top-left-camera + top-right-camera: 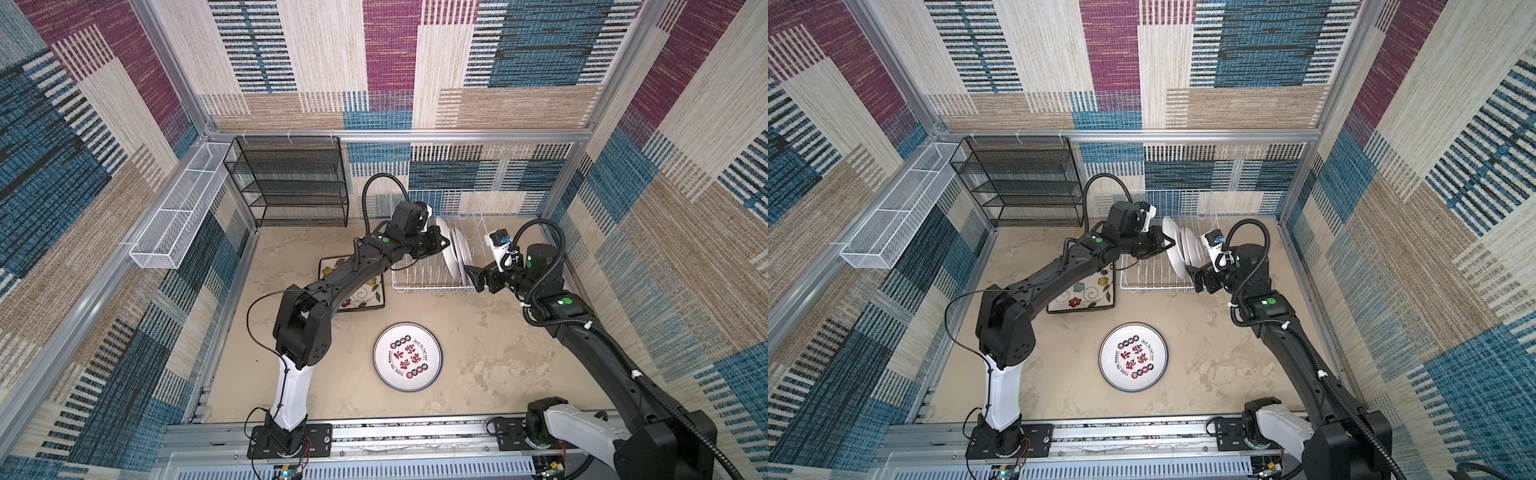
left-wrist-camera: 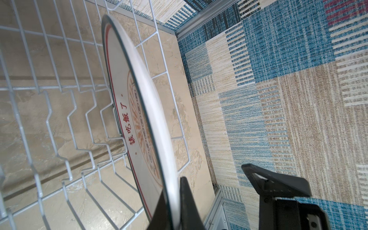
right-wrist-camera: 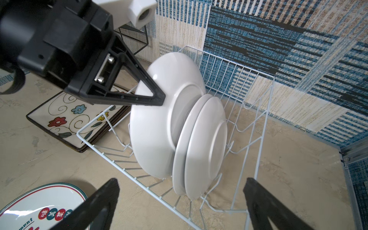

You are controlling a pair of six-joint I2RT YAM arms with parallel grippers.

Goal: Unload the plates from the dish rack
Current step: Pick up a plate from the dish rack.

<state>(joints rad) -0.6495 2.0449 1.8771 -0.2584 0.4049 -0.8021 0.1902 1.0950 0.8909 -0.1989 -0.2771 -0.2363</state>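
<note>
Left end effector is clamped on the rim of the end round white plate, stood upright in dish rack. Right end effector is held fully spread, empty, beside the rack.

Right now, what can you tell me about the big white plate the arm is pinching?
The big plate is round, glossy, ceramic-looking. Its back is plain white with a foot ring; its face shows a dark rim, red characters and an orange sunburst. It stands on edge, tilted, among the tines of the dish rack. The left end effector is shut on its upper rim. Two smaller white plates stand close behind it.
</note>
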